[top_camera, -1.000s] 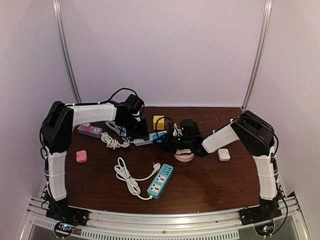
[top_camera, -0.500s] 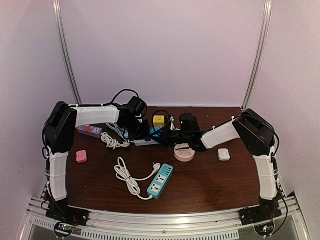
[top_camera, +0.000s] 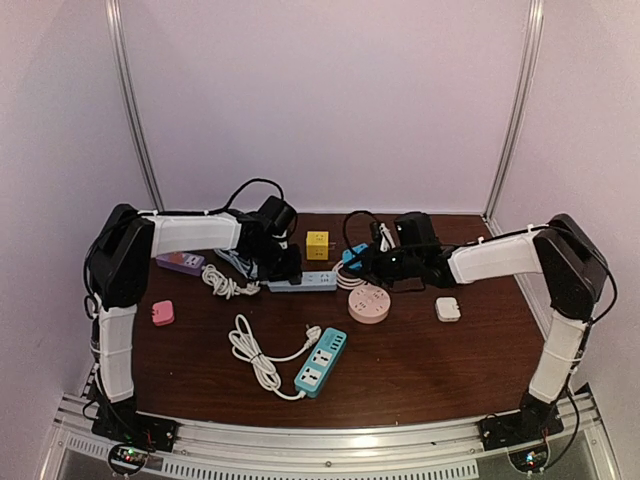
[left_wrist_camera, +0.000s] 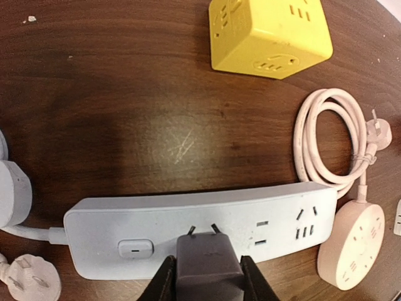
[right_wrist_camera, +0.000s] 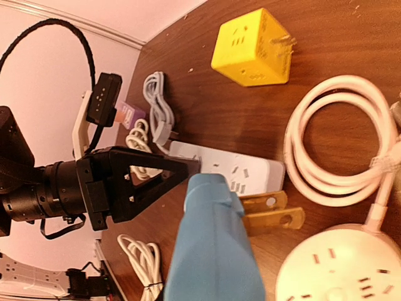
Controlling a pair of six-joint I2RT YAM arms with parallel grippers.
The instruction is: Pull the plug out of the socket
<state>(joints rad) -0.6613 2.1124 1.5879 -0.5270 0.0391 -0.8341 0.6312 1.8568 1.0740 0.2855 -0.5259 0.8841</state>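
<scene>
A dark wooden tabletop (top_camera: 430,360) is seen from above, with two robot arms reaching in from the left and right to meet near the middle.

The left claw (top_camera: 285,268) is down at a long pale power strip (top_camera: 305,283) that lies flat across the centre. In the left wrist view, its two fingers (left_wrist_camera: 164,282) are pinched on the strip itself. Two small dark socket slots show in the strip beside the fingers.

The right claw (top_camera: 362,260) pinches a blue plug (top_camera: 353,254), although its fingers are hidden behind the plug in the right wrist view. The blue plug is out of the socket and lifted just right of the strip's right end. Its two flat brass prongs (right_wrist_camera: 272,210) are fully bare and point away from the strip.

A yellow cube adapter (top_camera: 317,244) sits just behind the strip. A round pink socket (top_camera: 369,303) lies in front of the blue plug, with its pale cord coiled (left_wrist_camera: 326,138) beside it. A teal power strip (top_camera: 321,362) with a looped white cable lies nearer the arms' bases, well apart from the claws.
</scene>
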